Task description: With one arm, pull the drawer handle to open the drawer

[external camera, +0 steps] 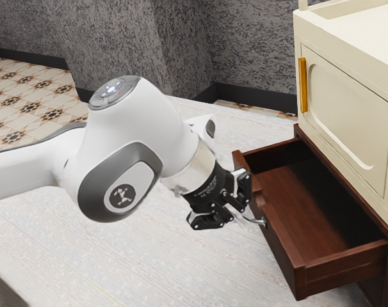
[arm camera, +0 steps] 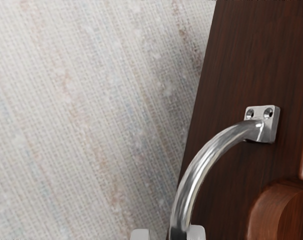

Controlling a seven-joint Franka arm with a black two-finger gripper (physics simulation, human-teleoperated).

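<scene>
A robot's claw (external camera: 246, 216) stands open at the front of a dark wooden drawer (external camera: 280, 246), its fingers apart with the curved metal handle (arm camera: 204, 162) between them. The handle is fixed to the drawer's front. The drawer juts out, open, from the brown base (external camera: 379, 281) below a cream cabinet (external camera: 351, 115), its wooden bottom exposed. The cabinet's door, bearing a golden handle (external camera: 303, 85), is shut.

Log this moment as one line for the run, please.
task: open drawer | drawer: standing well out | gripper: at metal handle | cream door above: shut | grip on handle: unconfirmed
</scene>
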